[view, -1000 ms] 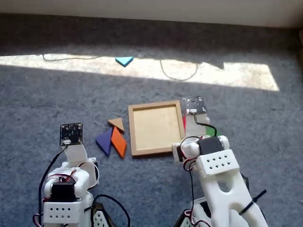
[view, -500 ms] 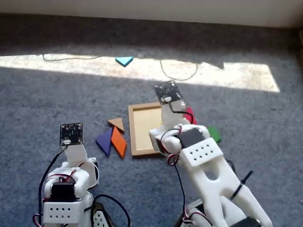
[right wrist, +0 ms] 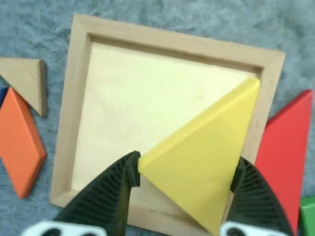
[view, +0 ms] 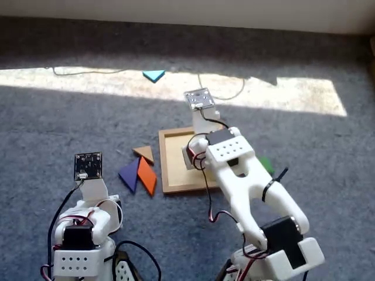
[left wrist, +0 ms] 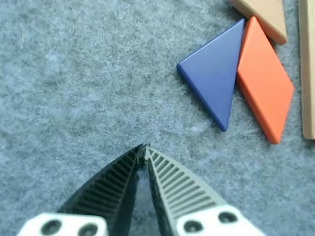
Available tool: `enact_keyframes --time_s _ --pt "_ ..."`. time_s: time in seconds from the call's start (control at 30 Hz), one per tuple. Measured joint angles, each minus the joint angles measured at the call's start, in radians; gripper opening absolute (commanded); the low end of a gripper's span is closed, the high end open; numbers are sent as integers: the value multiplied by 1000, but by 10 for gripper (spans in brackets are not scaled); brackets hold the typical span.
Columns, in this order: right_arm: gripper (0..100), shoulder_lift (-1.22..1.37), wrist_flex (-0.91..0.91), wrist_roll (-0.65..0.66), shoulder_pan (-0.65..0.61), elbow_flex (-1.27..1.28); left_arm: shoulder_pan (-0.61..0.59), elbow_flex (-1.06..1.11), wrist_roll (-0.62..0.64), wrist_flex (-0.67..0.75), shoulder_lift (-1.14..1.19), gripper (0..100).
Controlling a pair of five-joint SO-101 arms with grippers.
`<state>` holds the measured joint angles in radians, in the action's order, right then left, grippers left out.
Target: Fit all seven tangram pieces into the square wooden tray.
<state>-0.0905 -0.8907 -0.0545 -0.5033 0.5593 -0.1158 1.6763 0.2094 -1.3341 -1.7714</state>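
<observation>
The square wooden tray (right wrist: 78, 103) lies under my right gripper (right wrist: 184, 172), which is shut on a large yellow triangle (right wrist: 202, 152) held just above the tray's floor. In the high view my right arm (view: 225, 149) stretches over the tray (view: 171, 167). A red triangle (right wrist: 285, 147) and a green piece (right wrist: 307, 216) lie outside the tray's right rim. On the carpet left of the tray sit a tan triangle (left wrist: 263, 14), a blue triangle (left wrist: 216, 81) and an orange parallelogram (left wrist: 263, 83). My left gripper (left wrist: 143, 150) rests shut and empty short of them.
A cyan triangle (view: 153, 75) lies far off in the sunlit strip at the back, near a thin cable (view: 220, 93). The green piece (view: 265, 164) shows right of the arm. Grey carpet (view: 70, 123) covers the whole surface.
My right arm has swung left from beside the tray's right rim and stretched out over the tray, carrying the yellow triangle. The left arm has kept still.
</observation>
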Motion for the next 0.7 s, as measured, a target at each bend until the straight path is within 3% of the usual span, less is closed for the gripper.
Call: enact_keyframes --time_s 0.17,0.47,0.57,0.7 --pt "382 14 0 0 12 -11 0 0 0 0 0 7" --pt "385 14 -60 0 14 -68 0 0 0 0 0 7" --pt "329 14 -92 0 14 -83 0 0 0 0 0 7" --pt "147 8 -137 0 17 -112 0 0 0 0 0 7"
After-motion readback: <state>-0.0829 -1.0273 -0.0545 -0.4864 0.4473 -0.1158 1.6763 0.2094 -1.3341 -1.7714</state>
